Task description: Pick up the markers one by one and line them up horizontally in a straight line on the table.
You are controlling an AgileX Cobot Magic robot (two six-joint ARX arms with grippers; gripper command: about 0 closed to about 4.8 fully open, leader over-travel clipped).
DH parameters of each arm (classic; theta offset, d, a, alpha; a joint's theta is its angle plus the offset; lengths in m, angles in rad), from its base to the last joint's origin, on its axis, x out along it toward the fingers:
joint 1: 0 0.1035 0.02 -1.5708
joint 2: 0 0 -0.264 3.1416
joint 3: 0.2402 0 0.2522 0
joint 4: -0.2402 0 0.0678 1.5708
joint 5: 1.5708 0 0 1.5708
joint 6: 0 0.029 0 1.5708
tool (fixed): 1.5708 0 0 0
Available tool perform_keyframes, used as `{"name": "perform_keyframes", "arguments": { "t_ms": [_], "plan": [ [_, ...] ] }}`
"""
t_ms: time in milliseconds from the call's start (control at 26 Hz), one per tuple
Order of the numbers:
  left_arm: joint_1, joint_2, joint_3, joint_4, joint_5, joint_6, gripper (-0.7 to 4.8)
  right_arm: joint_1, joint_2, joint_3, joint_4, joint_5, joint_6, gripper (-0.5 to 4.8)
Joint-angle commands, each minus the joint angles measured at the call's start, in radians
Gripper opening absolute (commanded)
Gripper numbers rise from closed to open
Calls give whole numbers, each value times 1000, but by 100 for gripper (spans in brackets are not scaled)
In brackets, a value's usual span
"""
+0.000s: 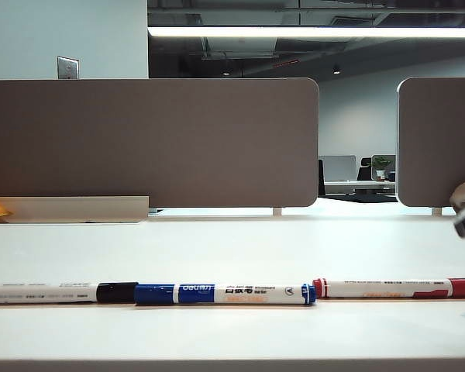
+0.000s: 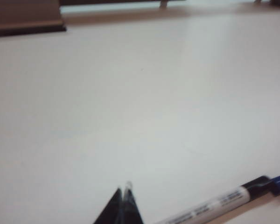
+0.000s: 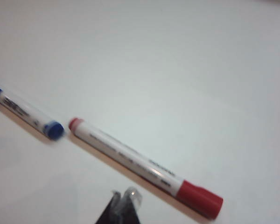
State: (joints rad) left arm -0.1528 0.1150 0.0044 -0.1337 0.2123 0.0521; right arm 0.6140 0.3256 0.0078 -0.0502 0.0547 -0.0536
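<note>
1. Three markers lie end to end in one straight row low across the exterior view, on the white tabletop (image 1: 232,248).
2. Black-capped marker (image 1: 58,293) at lower left; its cap touches the blue marker (image 1: 225,294) at centre.
3. Red-capped marker (image 1: 395,288) at lower right, a slight gap from the blue one's end.
4. Left claw (image 2: 123,205): closed, empty, above bare tabletop near the black-capped marker.
5. Right claw (image 3: 123,205): closed, empty, just beside the red-capped marker.
6. Brown-grey partition panels (image 1: 151,143) stand behind.
</note>
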Motion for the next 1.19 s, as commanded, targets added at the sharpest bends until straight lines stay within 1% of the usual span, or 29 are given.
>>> {"name": "perform_keyframes", "arguments": {
  "t_ms": [39, 193, 308, 347, 385, 616, 1194],
  "plan": [
    [0, 0, 3, -29, -37, 0, -6, 0, -1, -7, 3, 6, -2, -1],
    [0, 0, 3, -35, -63, 0, -6, 0, -1, -7, 4, 6, -2, -1],
    [0, 0, 3, -43, -144, -5, -6, 0, -1, -7, 4, 7, -2, -1],
    [0, 0, 3, -52, -197, -8, -6, 0, -1, -7, 4, 8, -2, -1],
    [0, 0, 3, -52, -213, -8, -5, 0, -2, -7, 4, 7, -2, -1],
    [0, 0, 3, -46, -145, -10, -5, 0, -2, -7, 4, 7, -2, -1],
    [0, 0, 3, -45, -145, -10, -5, 0, -2, -7, 4, 6, -2, -1]
  ]
}}
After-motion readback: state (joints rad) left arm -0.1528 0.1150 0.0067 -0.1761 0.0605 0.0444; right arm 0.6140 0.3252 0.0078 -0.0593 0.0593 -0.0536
